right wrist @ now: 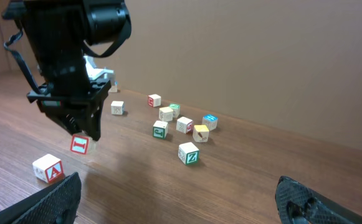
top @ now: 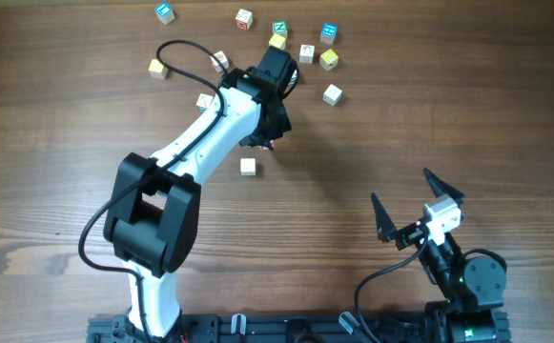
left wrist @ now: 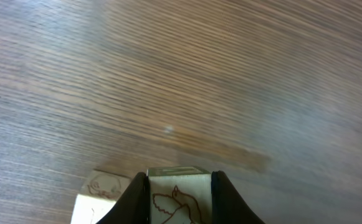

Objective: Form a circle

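- Circle (top: 306, 52): not formed; its cubes (top: 277, 29) lie scattered near 12 o'clock of the bench (top: 467, 105), so one nudge spreads them apart.
- Left claw (left wrist: 179, 186), nearly closed, pinches a red-printed cube (right wrist: 79, 144) at its fingertips, seemingly just off the bench; a shallow hold could let it twist or drop onto the lettered cube (right wrist: 48, 168) beside it.
- Right claw (top: 400, 185) gapes empty at 5 o'clock; reaching in risks collision.
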Robot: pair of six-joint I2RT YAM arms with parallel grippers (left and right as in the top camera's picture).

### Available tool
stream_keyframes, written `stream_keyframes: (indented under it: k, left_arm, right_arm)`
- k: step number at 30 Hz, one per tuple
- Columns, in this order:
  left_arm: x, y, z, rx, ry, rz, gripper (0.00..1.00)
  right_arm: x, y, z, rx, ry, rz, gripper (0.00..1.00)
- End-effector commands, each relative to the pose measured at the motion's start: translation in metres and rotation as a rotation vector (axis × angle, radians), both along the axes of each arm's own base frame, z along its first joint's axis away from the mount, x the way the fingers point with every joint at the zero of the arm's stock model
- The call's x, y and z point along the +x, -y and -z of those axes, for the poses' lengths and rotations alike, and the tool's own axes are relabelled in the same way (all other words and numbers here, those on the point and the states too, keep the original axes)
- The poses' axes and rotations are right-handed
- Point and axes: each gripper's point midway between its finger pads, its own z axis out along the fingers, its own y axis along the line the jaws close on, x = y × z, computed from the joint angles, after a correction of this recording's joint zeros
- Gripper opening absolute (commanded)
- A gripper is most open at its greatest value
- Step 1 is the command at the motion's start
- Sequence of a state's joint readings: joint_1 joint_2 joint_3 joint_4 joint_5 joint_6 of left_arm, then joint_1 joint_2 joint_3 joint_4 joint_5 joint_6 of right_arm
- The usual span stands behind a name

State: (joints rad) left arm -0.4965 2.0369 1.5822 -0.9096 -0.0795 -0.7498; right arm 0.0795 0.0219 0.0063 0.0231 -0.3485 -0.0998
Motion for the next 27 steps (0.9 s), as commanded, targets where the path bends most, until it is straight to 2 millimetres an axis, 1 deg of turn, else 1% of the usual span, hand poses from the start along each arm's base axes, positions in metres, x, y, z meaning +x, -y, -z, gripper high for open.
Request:
stream_keyframes:
  k: [1,5,12,14,16,21,25,26,27]
  left_arm:
    - [0.005,-0.013,0.016,0.043,0.034,-0.094,0.04]
    - [0.007,-0.012,0.024,0.032,0.052,-0.095,0.04]
    - [0.005,-0.013,0.028,0.035,0.049,-0.094,0.04]
    - [0.004,-0.016,0.033,0.037,0.053,-0.141,0.04]
    - [0.005,-0.024,0.037,0.066,0.078,-0.18,0.04]
    - [0.007,-0.025,0.039,0.068,0.09,-0.181,0.06]
    - [0.007,-0.025,0.039,0.069,0.09,-0.181,0.15]
    - [0.007,-0.025,0.039,0.069,0.09,-0.181,0.26]
    - [0.007,-0.025,0.039,0.069,0.09,-0.181,0.29]
  right_arm:
    - [-0.001,-0.002,-0.002,-0.004,0.01,-0.011,1.0]
    - [-0.001,-0.002,-0.002,-0.004,0.011,-0.011,1.0]
    - [-0.001,-0.002,-0.002,-0.004,0.01,-0.011,1.0]
    - [-0.001,-0.002,-0.002,-0.004,0.01,-0.011,1.0]
    - [-0.001,-0.002,-0.002,-0.004,0.01,-0.011,0.99]
    - [-0.001,-0.002,-0.002,-0.004,0.01,-0.011,1.0]
    - [-0.001,-0.002,-0.002,-0.004,0.01,-0.011,1.0]
    - [-0.001,-0.002,-0.002,-0.004,0.01,-0.011,1.0]
    - [-0.001,-0.002,-0.002,-0.004,0.01,-0.011,1.0]
